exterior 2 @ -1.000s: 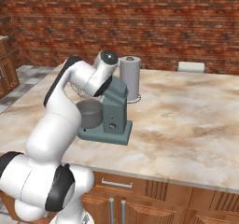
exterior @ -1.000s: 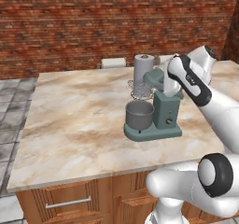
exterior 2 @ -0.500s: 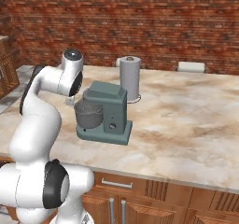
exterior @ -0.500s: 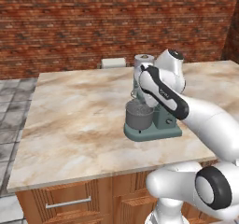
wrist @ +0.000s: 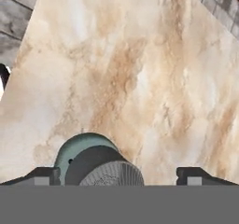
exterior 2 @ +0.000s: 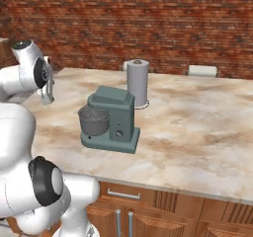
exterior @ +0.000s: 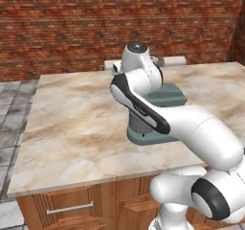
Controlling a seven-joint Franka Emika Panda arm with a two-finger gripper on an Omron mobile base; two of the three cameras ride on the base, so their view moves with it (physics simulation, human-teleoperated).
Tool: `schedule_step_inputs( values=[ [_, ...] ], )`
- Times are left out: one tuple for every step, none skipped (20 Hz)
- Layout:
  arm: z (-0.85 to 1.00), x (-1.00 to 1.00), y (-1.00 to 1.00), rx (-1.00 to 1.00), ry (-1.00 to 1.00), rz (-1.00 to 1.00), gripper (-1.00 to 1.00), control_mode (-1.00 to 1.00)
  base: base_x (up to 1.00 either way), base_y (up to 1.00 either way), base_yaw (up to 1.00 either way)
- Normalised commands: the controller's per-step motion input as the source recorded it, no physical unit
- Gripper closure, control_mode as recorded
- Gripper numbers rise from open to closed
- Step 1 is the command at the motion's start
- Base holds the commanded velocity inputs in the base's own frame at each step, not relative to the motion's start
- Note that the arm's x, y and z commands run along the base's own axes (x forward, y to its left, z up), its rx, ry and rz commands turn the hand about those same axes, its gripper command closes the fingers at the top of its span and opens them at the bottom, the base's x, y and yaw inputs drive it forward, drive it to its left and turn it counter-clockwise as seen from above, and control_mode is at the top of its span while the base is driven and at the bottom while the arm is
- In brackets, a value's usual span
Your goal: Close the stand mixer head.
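The teal-green stand mixer (exterior 2: 112, 122) stands mid-counter. Its head (exterior 2: 111, 99) lies level, down over the grey metal bowl (exterior 2: 94, 121); the whisk is visible in the top of the bowl. In the left base view my white arm covers most of the mixer, leaving part of the head (exterior: 166, 95) and the base (exterior: 149, 138) showing. My gripper (wrist: 121, 176) hangs above the counter left of the mixer, looking down on the bowl (wrist: 106, 171) and the rounded front of the base (wrist: 77, 148). Its fingertips (wrist: 46, 175) stand wide apart, open, holding nothing.
A tall pale grey roll (exterior 2: 137, 82) stands upright just behind the mixer. A small white object (exterior 2: 202, 70) sits at the counter's far edge by the brick wall. The marble counter (exterior 2: 197, 132) stretches right of the mixer; grey floor tiles (exterior: 14, 104) lie past its left edge.
The mixer head, tilted up a second ago, now lies down over the bowl. My arm has swung off the mixer, to the left and back towards the base.
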Motion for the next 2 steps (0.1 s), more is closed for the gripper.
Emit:
schedule_step_inputs(
  values=[
    [0.0,0.0,0.0,0.0,0.0,0.0,-1.0,-1.0,0.0,0.0,0.0],
    [0.0,0.0,0.0,0.0,0.0,0.0,-1.0,-1.0,0.0,0.0,0.0]
  ],
)
